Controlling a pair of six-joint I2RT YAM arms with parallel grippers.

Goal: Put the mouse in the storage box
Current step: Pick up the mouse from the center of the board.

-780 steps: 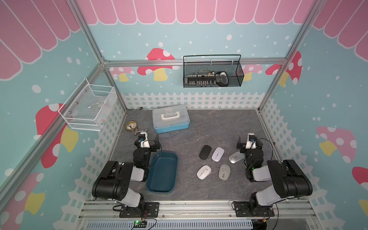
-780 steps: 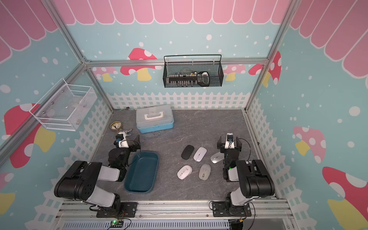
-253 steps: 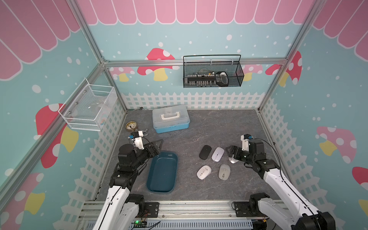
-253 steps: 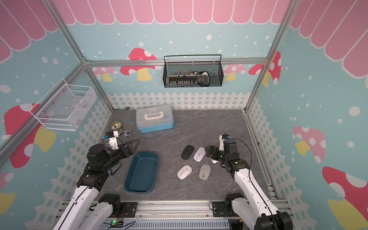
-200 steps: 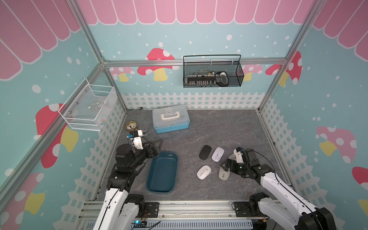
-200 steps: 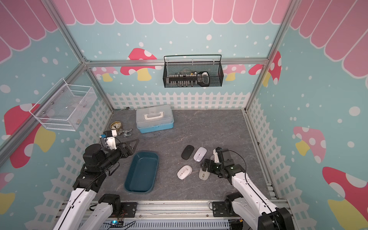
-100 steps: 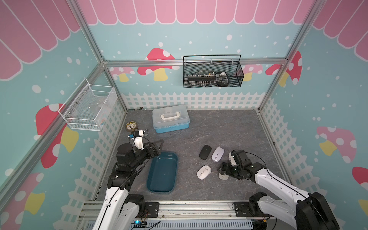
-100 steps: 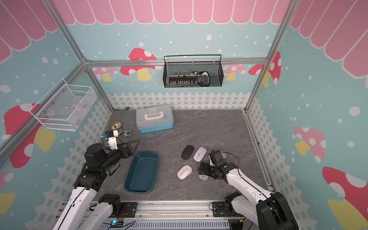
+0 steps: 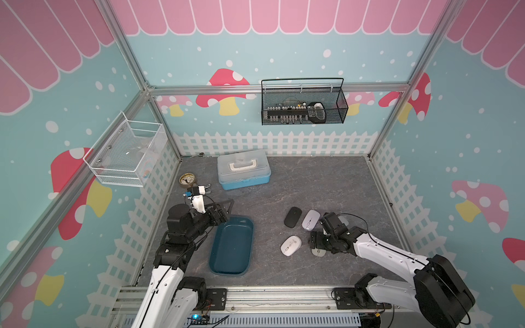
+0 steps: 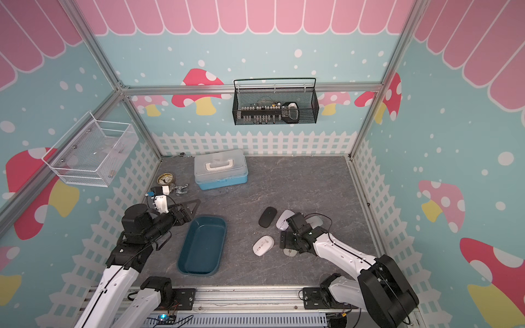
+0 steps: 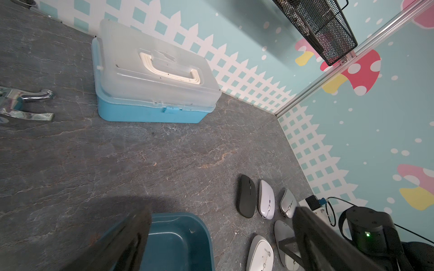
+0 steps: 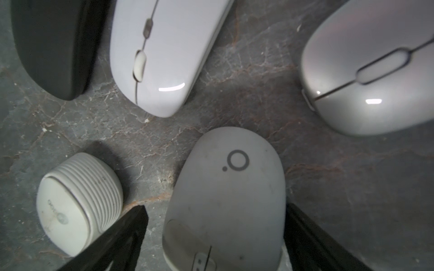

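- Straddling the grey mouse (image 12: pixel 230 183), the right tool (image 12: pixel 214 207) has swung over from the silver mouse (image 12: pixel 375 70) and come down. Its jaws are narrowing: one side touches the mouse's flank and the other still shows a gap, so nothing is gripped yet.
- That mouse lies on the surface (image 9: pixel 312 184), well to the right of the storage box (image 9: pixel 231 244), with the white ribbed mouse (image 9: pixel 290 245) between them. A grasp looks imminent; the carry to the box is still to come.
- One storage box, empty: no mouse has gone in.
- The left tool (image 9: pixel 224 211) has risen from its rest and hovers spread wide, holding nothing, just over the box's far left corner.
- Five mice in all: the grey and the white ribbed one level with the box, and the black mouse (image 9: pixel 293 217), the pale slim mouse (image 9: pixel 310 219) and the silver one farther back on its right.
- Beyond the box sit one light-blue case (image 9: pixel 243 173) and one tape roll (image 9: pixel 187 179).
- Two wire baskets hang on the walls, one white (image 9: pixel 127 153) and one black (image 9: pixel 304 105).
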